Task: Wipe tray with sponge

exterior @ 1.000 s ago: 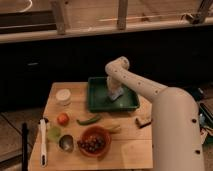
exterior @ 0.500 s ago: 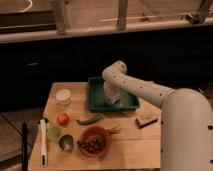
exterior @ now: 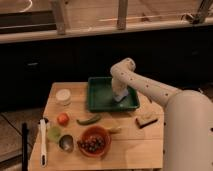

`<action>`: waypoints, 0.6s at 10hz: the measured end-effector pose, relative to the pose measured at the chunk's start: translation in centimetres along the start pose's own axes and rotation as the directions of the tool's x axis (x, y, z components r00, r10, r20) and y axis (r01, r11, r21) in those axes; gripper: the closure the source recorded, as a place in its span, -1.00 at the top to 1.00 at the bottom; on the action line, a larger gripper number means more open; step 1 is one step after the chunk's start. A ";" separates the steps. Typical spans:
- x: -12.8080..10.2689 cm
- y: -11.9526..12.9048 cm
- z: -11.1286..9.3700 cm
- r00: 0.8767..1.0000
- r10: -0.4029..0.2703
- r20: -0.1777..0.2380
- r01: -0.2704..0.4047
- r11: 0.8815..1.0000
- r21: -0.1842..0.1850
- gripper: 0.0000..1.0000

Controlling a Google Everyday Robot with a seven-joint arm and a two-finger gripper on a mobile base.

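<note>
Your pincer stands low inside the dark green tray, at its right end, upon the pale blue sponge, jaws shut; judge the sponge light, soft and compressible, best held across its short sides.

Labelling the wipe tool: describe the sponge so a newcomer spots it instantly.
On the wooden table, find the dark green tray at the far edge. The sponge is the small pale blue block in the tray's right half as seen, right under the gripper. The tan-yellow block, the only similar thing, lies on the table outside the tray.
</note>
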 end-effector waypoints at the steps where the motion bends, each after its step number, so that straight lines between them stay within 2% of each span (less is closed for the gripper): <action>1: -0.6 -0.8 0.2 1.000 -0.012 0.008 0.012 1.000 0.007 -0.97; 3: -3.3 -2.2 0.6 0.998 -0.049 0.039 0.049 0.999 0.018 -0.97; 4: -4.8 -2.2 0.5 0.996 -0.063 0.056 0.062 0.998 0.020 -0.97; 6: -5.8 -1.5 0.3 0.996 -0.069 0.061 0.068 0.998 0.011 -0.97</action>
